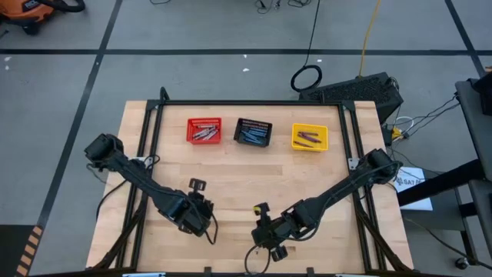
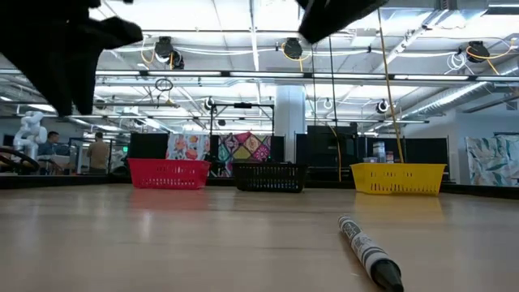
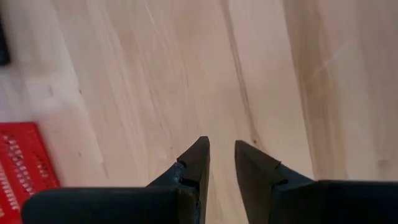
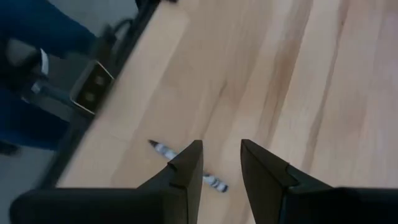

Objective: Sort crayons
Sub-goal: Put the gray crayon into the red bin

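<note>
- Grey crayons: a loose heap lying in the red basket.
- Blue crayons: heaped in the black basket.
- Purple-maroon crayons: few, in the yellow basket.
- Stray grey crayon: lying flat on the table, near its front edge.

A pale wood tabletop stands on a grey floor crossed by dark lines. Beyond it, an open workshop with a white pillar, ceiling strip lights and colourful patterned panels.

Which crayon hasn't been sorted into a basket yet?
The grey crayon lying loose on the table's near edge, just beyond the right gripper. All others sit in the red, black and yellow baskets.
</note>
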Tool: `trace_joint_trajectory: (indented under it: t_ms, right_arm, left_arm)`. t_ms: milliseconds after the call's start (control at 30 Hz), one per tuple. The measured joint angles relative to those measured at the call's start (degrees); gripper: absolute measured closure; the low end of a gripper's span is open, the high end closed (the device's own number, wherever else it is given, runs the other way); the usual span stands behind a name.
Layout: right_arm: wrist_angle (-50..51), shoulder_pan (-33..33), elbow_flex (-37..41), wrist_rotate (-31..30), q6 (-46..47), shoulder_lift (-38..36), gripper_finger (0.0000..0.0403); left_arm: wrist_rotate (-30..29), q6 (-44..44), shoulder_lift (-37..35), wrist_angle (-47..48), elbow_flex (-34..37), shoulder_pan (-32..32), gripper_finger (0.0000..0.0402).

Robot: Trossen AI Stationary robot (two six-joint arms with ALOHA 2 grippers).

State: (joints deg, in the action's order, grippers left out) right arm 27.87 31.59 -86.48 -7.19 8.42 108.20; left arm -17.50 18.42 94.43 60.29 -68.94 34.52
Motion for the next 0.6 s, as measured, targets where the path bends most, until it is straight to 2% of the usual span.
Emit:
trace_joint_trajectory:
  t_ms: [400, 600]
  right_arm:
    - [-0.2, -0.4, 0.0, 0.0, -18.9, 5.6, 0.0307]
    - [-0.7, -0.9, 0.0, 0.0, -22.3, 6.9, 0.0307]
  left_arm:
    - [-0.8, 0.7, 0.0, -1.3, 2.6, 0.3, 0.0324]
    - [-0.9, 0.8, 0.0, -1.4, 2.6, 0.3, 0.0324]
